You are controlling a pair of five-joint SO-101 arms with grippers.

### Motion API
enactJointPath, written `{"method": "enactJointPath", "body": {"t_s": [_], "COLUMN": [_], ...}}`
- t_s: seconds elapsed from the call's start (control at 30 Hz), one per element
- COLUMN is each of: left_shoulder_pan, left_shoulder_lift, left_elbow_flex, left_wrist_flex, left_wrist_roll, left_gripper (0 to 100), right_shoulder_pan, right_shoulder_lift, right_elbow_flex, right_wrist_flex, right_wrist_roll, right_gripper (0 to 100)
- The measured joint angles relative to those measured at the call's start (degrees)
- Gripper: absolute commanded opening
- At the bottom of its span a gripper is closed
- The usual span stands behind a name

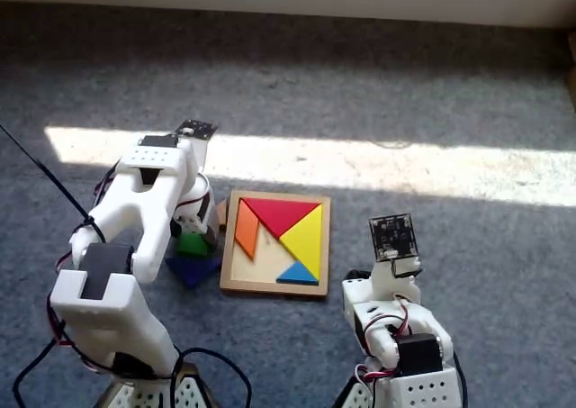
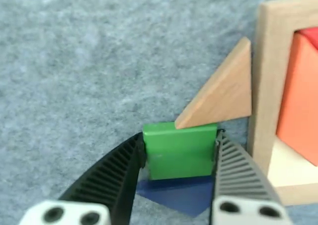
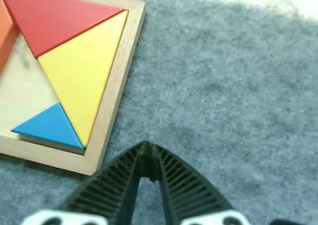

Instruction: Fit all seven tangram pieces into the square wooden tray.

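Note:
The square wooden tray (image 1: 275,287) lies on the carpet and holds a red triangle (image 1: 279,213), a yellow triangle (image 1: 304,238), an orange piece (image 1: 247,229) and a small blue triangle (image 1: 298,274). My left gripper (image 2: 179,153) is closing on a green square piece (image 2: 180,150) just left of the tray. Just in front of the green square lies a dark blue triangle (image 2: 185,195), and a plain wooden triangle (image 2: 222,92) rests against the tray's left wall (image 2: 258,76). My right gripper (image 3: 149,160) is shut and holds nothing, hovering over carpet near the tray's right front corner (image 3: 97,166).
Grey carpet surrounds the tray, with a sunlit band (image 1: 405,165) across the far side. Open carpet lies right of the tray. The left arm's body (image 1: 144,210) rises over the pieces beside the tray.

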Motion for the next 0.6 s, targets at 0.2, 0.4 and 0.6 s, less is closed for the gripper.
{"method": "enactJointPath", "body": {"t_s": [0.2,0.4,0.6], "left_shoulder_pan": [0.18,2.02,10.37], "left_shoulder_lift": [-0.79,-9.41,-17.41], "left_elbow_flex": [-0.18,0.44,0.62], "left_wrist_flex": [0.09,2.11,6.33], "left_wrist_roll": [0.00,-0.09,-0.09], "left_gripper": [11,11,11], "right_shoulder_pan": [0.00,0.00,0.00], "right_shoulder_lift": [0.00,0.00,0.00], "right_elbow_flex": [0.00,0.00,0.00], "right_wrist_flex": [0.00,0.00,0.00], "right_wrist_roll": [0.00,0.00,0.00], "right_gripper": [0.5,0.5,0.5]}}
